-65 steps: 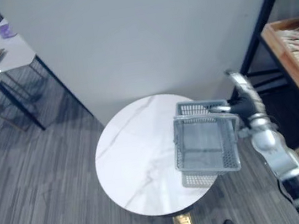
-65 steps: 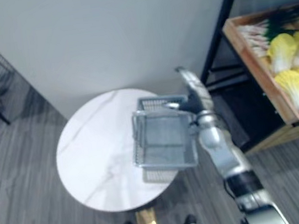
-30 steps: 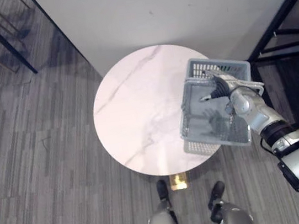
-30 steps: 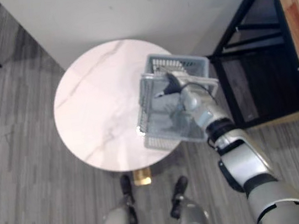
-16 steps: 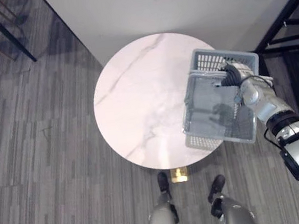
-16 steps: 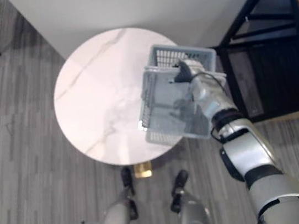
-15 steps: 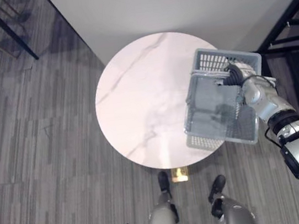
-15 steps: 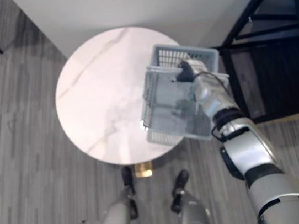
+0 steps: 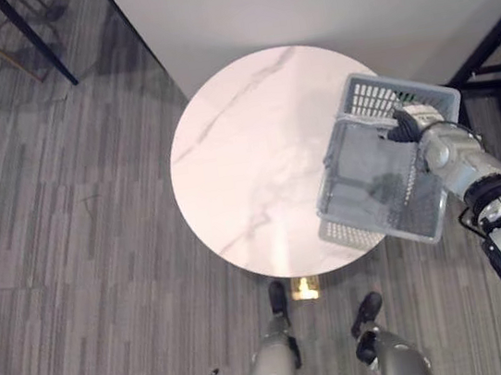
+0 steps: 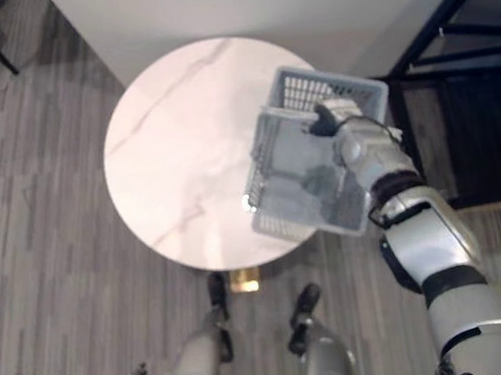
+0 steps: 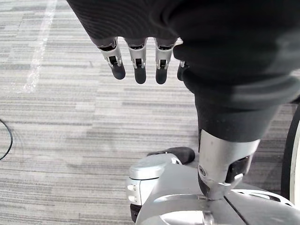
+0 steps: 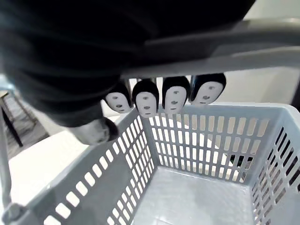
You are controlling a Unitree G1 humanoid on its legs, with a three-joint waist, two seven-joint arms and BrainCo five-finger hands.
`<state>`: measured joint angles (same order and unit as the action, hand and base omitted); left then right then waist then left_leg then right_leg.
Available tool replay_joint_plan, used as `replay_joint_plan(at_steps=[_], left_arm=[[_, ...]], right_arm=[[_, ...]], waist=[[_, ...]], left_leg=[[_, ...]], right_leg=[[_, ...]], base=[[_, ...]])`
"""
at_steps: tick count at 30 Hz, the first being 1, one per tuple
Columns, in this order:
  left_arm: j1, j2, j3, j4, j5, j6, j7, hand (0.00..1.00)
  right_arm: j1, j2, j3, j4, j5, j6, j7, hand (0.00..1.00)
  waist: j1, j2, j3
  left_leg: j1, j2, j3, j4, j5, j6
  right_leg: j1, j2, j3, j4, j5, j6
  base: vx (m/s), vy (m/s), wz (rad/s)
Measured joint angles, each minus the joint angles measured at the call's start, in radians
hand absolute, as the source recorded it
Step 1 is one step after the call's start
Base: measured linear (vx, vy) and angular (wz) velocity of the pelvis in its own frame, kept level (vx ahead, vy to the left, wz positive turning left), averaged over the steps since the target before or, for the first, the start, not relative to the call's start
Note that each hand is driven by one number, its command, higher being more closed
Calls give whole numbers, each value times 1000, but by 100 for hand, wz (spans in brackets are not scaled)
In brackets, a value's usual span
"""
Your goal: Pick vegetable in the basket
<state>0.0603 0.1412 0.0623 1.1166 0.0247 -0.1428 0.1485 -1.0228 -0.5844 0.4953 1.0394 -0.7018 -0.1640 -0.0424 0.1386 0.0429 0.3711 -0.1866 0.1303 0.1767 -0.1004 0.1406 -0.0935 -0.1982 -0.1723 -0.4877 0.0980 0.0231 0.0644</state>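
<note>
An empty grey plastic basket (image 9: 381, 174) hangs tilted over the right edge of the round table. My right hand (image 9: 406, 122) is shut on its handle (image 12: 211, 51). In the right wrist view the fingers (image 12: 171, 96) curl under the handle bar, with the bare basket floor (image 12: 201, 187) past them. My left hand (image 11: 136, 65) hangs low at my side over the carpet, its fingers straight and holding nothing.
The round white marble table (image 9: 245, 151) stands against a white wall. A black shelf frame (image 9: 490, 32) rises at the right, close to the basket. Dark furniture legs (image 9: 34, 41) stand at the far left on the grey striped carpet.
My right hand's fingers, spread over the basket a second ago, have curled round its handle. The whole picture has shifted as the camera moved. The left hand has not changed.
</note>
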Motion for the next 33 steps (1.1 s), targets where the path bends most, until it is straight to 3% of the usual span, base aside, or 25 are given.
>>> replay_joint_plan(at_steps=[5,9,13,15,19,23,25,33], left_arm=[[0,13,1,5,31,3,-1,0],[3,48,3,9,40,22,-1,0],[8,63,9,19,78,23,0,0],[14,63,15,27,79,24,-1,0],[28,71,14,38,102,29,-1,0],[45,82,2,39,115,31,-9,0],[49,82,1,39,115,30,-17,0],[66,90,-17,58,115,28,-31,0]], right_arm=[[89,-51,185,-218,-9,-66,77,100],[233,-56,301,-439,-8,-145,137,100],[347,-113,334,-566,11,-169,163,100],[384,-162,333,-633,41,-167,163,100],[462,-262,320,-742,54,-166,171,100],[480,-338,284,-816,56,-178,175,100],[559,-392,197,-893,74,-177,173,100],[753,-426,103,-924,72,-197,133,100]], waist=[[-8,-15,-9],[-25,-74,-46],[-35,-109,-88],[-56,-111,-110],[-59,-113,-162],[-90,-112,-194],[-100,-110,-205],[-110,-106,-253]], left_leg=[[33,4,5,3,-4,-6],[49,5,26,4,-6,-9],[70,0,57,4,-8,-10],[71,-2,60,4,-9,-8],[88,6,92,-3,-22,-2],[105,15,123,-3,-26,-1],[108,16,124,-3,-25,-1],[128,12,142,-2,-36,-7]], right_leg=[[25,4,32,4,-1,1],[27,6,75,3,-4,6],[32,4,112,-8,5,17],[39,6,117,-27,13,25],[54,19,158,-73,34,33],[73,34,193,-122,65,33],[80,38,199,-135,69,34],[97,44,214,-149,69,34]], base=[[14,0,-3],[7,10,-10],[-3,25,-20],[-23,30,-11],[-10,16,-25],[15,1,-21],[37,-8,-7],[55,1,-7]])
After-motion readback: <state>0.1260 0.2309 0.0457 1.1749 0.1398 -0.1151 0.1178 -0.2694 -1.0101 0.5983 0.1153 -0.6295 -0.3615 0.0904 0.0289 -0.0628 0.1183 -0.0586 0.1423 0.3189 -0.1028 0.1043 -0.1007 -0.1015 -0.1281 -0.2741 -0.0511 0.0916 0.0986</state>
